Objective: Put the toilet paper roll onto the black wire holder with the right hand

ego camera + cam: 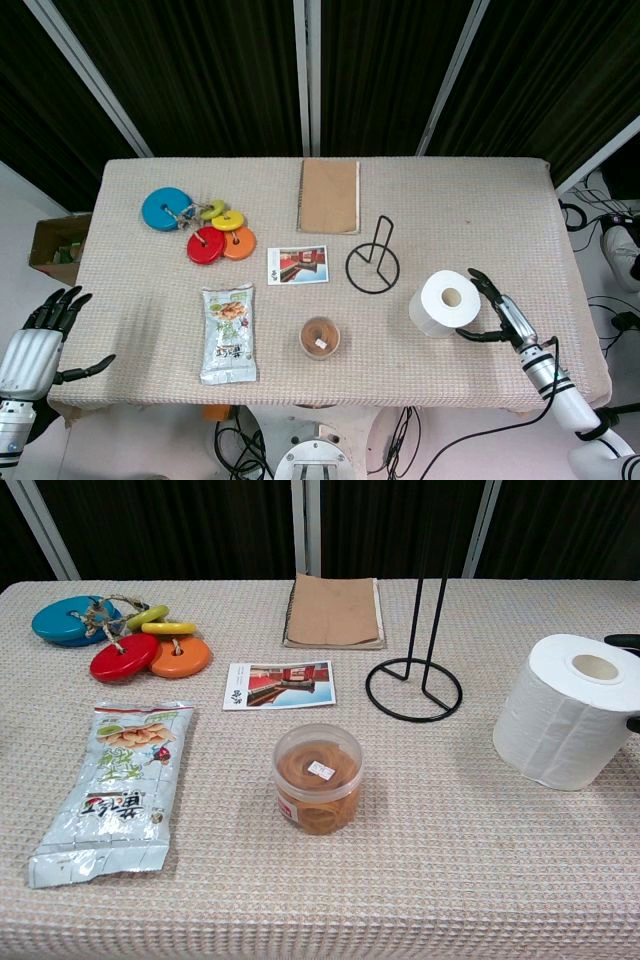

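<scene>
The white toilet paper roll (pixel 446 302) (pixel 562 710) stands on end on the right part of the table, its core hole facing up. My right hand (pixel 497 310) is just to its right, holding nothing, with fingers (pixel 484 284) and thumb spread around the roll's right side; its dark fingertips (pixel 626 640) show at the chest view's right edge, close against the roll. The black wire holder (pixel 372 262) (pixel 413 688), a ring base with upright rods, stands a little left of and behind the roll. My left hand (pixel 45 340) hangs off the table's left edge, fingers spread and empty.
A round plastic tub (pixel 320 337) (pixel 317 777) sits near the front, left of the roll. A photo card (pixel 298 265), a brown notebook (pixel 329 195), a snack packet (pixel 229 333) and coloured discs on string (pixel 198 226) lie further left. A cardboard box (pixel 55 248) sits off the left edge.
</scene>
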{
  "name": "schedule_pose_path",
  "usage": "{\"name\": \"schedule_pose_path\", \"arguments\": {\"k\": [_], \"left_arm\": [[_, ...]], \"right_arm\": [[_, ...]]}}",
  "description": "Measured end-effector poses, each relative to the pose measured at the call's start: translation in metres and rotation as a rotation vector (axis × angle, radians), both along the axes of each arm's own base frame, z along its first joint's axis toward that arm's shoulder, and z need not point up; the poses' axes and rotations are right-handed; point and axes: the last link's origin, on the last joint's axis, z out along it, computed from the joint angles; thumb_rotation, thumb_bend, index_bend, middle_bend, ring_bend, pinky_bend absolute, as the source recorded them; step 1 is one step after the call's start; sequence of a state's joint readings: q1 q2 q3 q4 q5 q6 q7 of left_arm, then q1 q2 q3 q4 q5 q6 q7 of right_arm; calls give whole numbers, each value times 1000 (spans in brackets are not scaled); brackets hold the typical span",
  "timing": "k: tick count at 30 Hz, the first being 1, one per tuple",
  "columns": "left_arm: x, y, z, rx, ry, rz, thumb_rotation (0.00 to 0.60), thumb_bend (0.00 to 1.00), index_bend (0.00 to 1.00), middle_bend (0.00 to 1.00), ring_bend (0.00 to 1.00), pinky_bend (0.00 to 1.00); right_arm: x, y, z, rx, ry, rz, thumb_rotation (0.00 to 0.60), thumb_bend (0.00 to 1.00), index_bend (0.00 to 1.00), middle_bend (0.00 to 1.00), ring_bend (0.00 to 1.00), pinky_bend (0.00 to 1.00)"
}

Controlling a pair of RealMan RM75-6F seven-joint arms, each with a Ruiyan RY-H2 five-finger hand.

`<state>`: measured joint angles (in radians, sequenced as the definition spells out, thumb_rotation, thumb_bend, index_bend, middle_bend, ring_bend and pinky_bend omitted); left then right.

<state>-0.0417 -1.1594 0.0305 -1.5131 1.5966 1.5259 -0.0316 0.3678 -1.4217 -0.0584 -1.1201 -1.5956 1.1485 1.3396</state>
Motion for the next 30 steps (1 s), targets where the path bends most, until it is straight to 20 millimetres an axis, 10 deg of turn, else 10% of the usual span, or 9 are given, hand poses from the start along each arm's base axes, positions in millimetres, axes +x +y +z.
{"name": "schedule_pose_path", "arguments": {"k": [30], "left_arm": [[0,2,0,-1,1,-3,260,100,107,47,43,197]], "right_arm": [[9,-11,-9,21,-16,11,600,0,0,0,0,0]]}}
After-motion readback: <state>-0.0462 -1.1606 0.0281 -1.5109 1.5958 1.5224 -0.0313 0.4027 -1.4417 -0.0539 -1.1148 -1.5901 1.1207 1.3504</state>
